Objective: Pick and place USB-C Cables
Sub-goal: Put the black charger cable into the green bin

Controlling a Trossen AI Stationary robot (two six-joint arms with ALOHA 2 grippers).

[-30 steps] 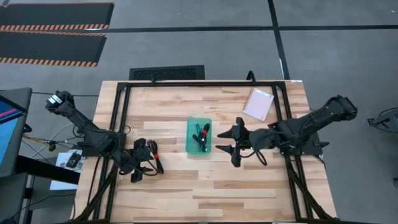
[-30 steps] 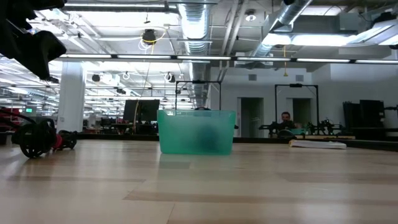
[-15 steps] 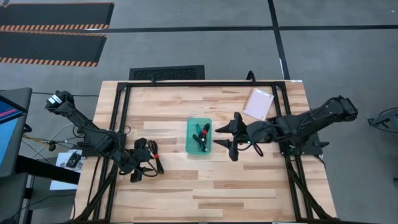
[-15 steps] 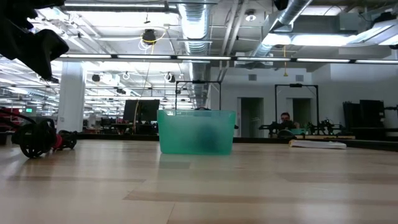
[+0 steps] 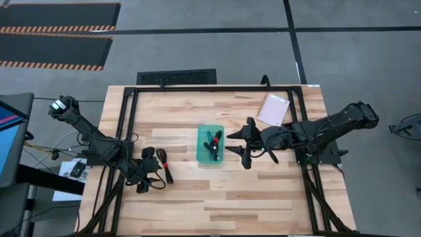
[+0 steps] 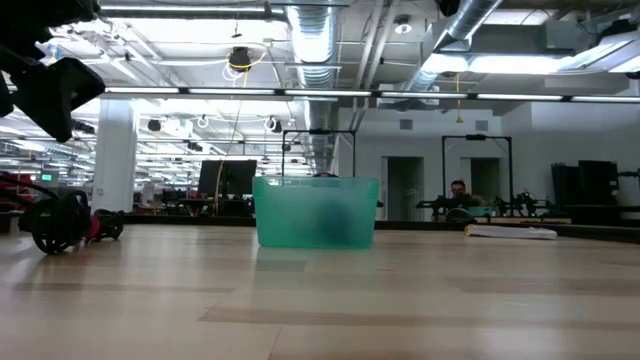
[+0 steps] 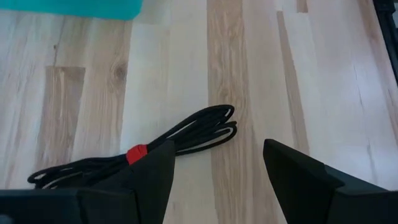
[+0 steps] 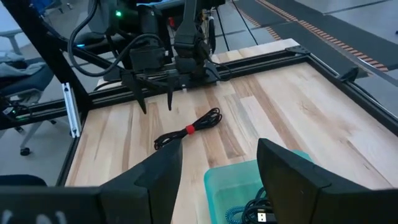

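Place: a robotics lab on an open industrial floor.
Ceiling: bare silver ducts (image 6: 310, 40), pipes and strip lights run overhead.
Floor: grey concrete, with black mats edged in orange hazard stripes (image 5: 56, 26) at 11 o'clock from the table.
Table: pale wood planks (image 5: 217, 191) inside a black metal frame (image 5: 125, 118).
Background: glass-walled bays, monitors (image 6: 225, 180) and a seated person (image 6: 459, 192) far behind.
Side: a screen (image 5: 8, 135) at 9 o'clock.

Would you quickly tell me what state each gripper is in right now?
Left gripper: open, empty, over the black cable with a red tie.
Right gripper: open, empty, beside the teal tray.
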